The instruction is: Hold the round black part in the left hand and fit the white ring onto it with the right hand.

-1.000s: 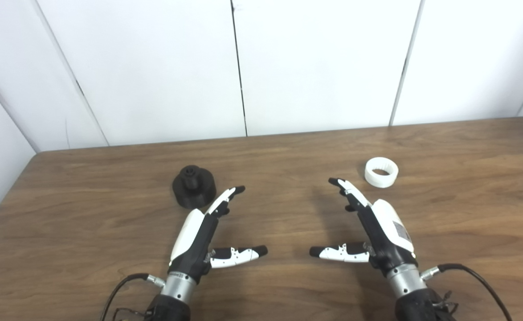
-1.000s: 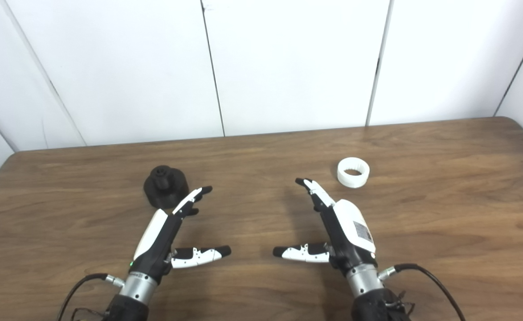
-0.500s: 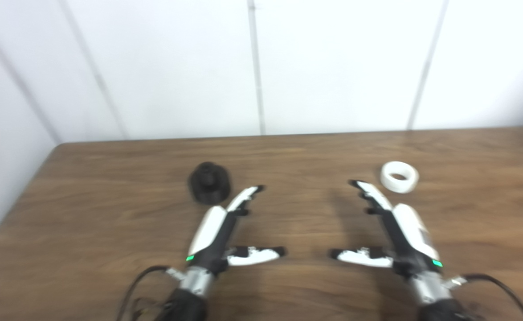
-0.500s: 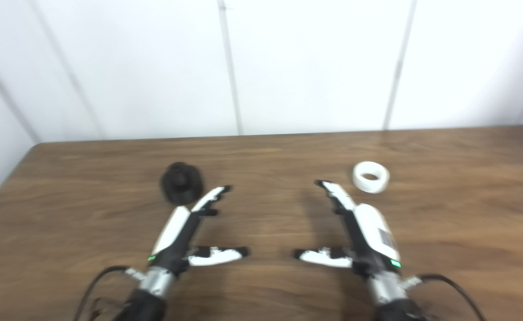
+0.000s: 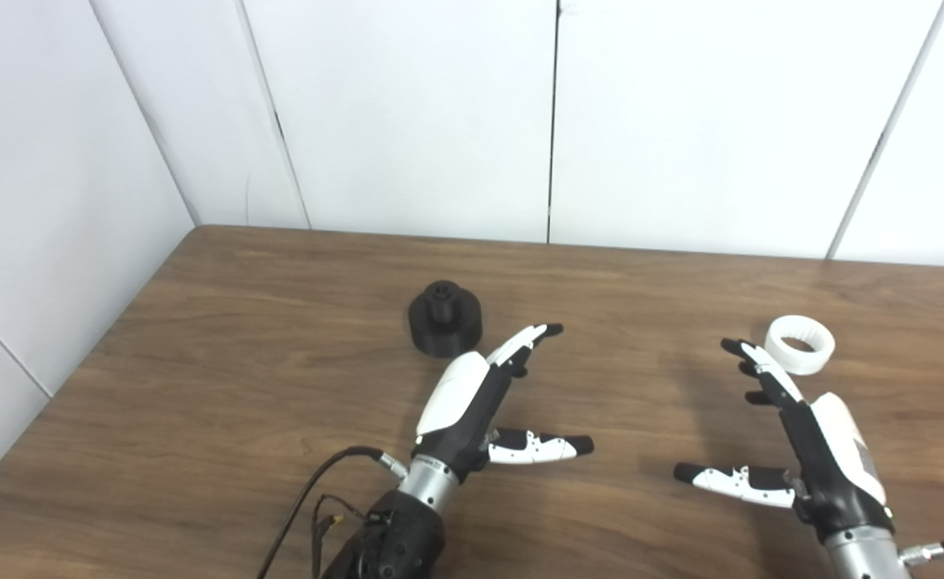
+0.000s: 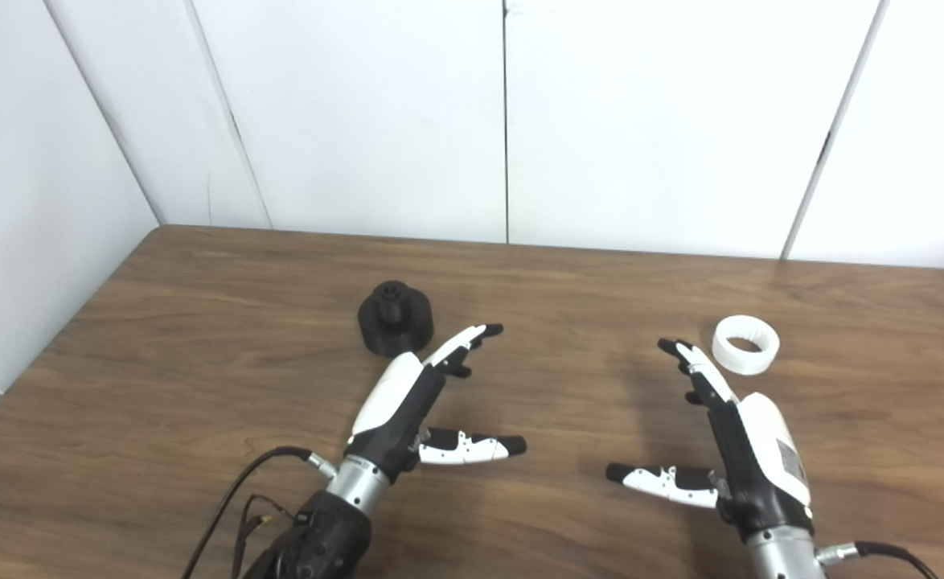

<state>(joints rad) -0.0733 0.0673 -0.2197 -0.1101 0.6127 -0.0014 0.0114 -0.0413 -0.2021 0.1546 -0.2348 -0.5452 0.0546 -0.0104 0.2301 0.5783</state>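
Reach not yet begun: left hand [image 5: 472, 394] and right hand [image 5: 818, 434] both spread wide, empty. Round black part [image 5: 445, 317] at frame centre; white ring [image 5: 799, 345] at right, untouched. Next, probably: closing left around the part.

A wooden table [image 5: 223, 338] with brown grain fills the lower part of the view. Its left edge runs along a white side wall [image 5: 46, 177]. Behind the far edge stands a white panel wall [image 5: 416, 112], and thin dark vertical seams [image 5: 553, 121] divide its panels.
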